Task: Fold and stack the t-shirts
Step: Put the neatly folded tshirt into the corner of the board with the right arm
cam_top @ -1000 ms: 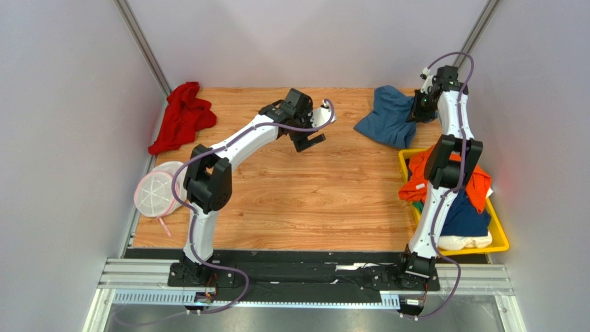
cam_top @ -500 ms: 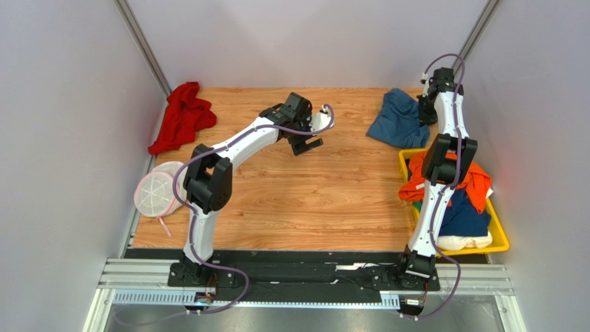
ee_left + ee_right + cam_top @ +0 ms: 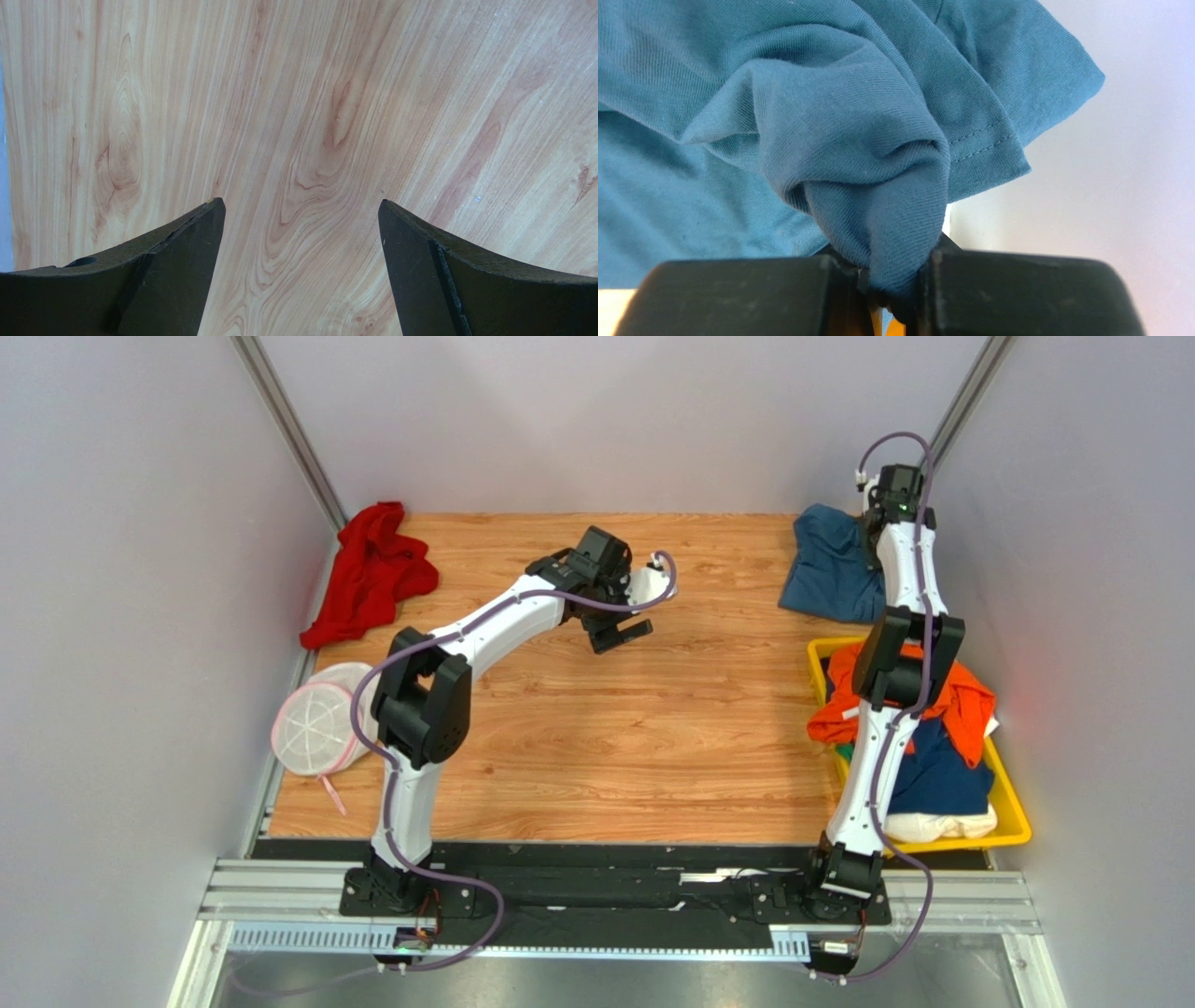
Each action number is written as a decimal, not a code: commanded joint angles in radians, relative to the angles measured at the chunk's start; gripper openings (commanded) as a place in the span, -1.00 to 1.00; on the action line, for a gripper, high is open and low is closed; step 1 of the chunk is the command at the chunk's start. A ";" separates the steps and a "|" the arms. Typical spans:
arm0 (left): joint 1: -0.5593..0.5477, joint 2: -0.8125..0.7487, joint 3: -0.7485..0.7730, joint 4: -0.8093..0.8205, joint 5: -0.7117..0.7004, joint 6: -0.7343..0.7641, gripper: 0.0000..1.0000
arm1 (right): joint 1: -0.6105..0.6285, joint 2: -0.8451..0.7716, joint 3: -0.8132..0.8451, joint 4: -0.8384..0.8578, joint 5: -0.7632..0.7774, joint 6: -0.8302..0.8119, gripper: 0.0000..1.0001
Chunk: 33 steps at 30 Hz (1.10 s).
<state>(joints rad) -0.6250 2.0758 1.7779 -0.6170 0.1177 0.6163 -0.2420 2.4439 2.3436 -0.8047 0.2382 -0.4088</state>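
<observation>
Since a moment ago the right arm has pulled back toward the far right corner, and the big slate-blue cloth t-shirt point(image 3: 828, 567) has gone with it. The left arm has hardly moved.

The wide table of pale wood point(image 3: 673, 742) fills most of the top view. The blue t-shirt is bunched up at the table's far right end, just beyond the yellow plastic bin point(image 3: 1016, 829). That bin sits at the right edge and holds a heap of other t-shirts. There is a bright orange one point(image 3: 971, 703) on top, a navy one point(image 3: 943, 777) under it, and a cream one point(image 3: 951, 825) at the near end. A crumpled red cloth point(image 3: 368, 571) lies at the far left corner. A round white-and-pink mesh disc point(image 3: 320, 728) sits on the left edge, nearer to the arms.

The right gripper point(image 3: 896, 278) is pinched tight on a thick fold of the blue t-shirt, close to a stitched hem. The left gripper point(image 3: 302, 210) hangs over bare wood in the far middle, fingers spread wide, with nothing in them.

I think the blue t-shirt is light, soft and floppy. Held by one spot, it will sag and crumple. It should not slip much and cannot break. Good places to grab would be its two shoulders or two hem corners, one for each gripper, so it can be laid flat before folding.
</observation>
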 commanded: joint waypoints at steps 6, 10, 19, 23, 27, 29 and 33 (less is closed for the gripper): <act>-0.002 -0.060 -0.014 0.011 -0.006 0.023 0.78 | 0.021 0.010 -0.015 0.177 0.142 -0.088 -0.11; -0.001 -0.065 -0.028 0.017 -0.004 0.022 0.77 | 0.026 -0.003 -0.026 0.191 0.150 -0.073 0.04; -0.002 -0.126 -0.099 0.120 -0.027 -0.010 0.76 | 0.027 -0.134 -0.148 0.187 0.075 0.014 0.13; -0.001 -0.172 -0.143 0.192 -0.064 -0.052 0.77 | 0.027 -0.261 -0.248 0.180 -0.028 0.086 0.37; 0.001 -0.242 -0.224 0.278 -0.114 -0.090 0.85 | 0.027 -0.390 -0.355 0.191 -0.123 0.146 0.69; -0.001 -0.275 -0.247 0.322 -0.115 -0.101 0.89 | 0.027 -0.465 -0.410 0.197 -0.174 0.171 0.71; 0.001 -0.318 -0.284 0.353 -0.158 -0.131 0.92 | 0.027 -0.560 -0.475 0.157 -0.261 0.208 0.73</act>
<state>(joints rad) -0.6250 1.8374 1.5162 -0.3592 0.0051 0.5396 -0.2192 2.0075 1.9194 -0.6514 0.1066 -0.2787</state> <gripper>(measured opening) 0.949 0.860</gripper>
